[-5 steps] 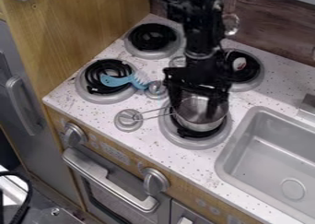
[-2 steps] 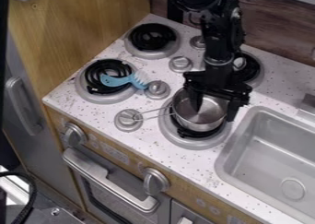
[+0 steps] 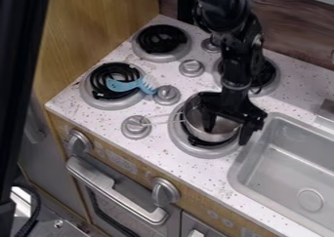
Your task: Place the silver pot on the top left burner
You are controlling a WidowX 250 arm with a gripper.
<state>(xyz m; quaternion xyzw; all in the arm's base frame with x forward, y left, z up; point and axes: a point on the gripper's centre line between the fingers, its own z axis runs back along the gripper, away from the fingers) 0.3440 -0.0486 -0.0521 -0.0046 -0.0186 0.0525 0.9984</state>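
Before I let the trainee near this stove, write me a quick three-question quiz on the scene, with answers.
1. Multiple choice. The pot sits on:
a) the top left burner
b) the bottom right burner
c) the floor of the sink
2. True or false: the blue brush lies partly on the bottom left burner.
3. Short answer: is the pincer open or shut, and what shows it?

Key:
1. b
2. True
3. Open; its fingers stand apart, one over the pot's mouth and one beyond its right edge.
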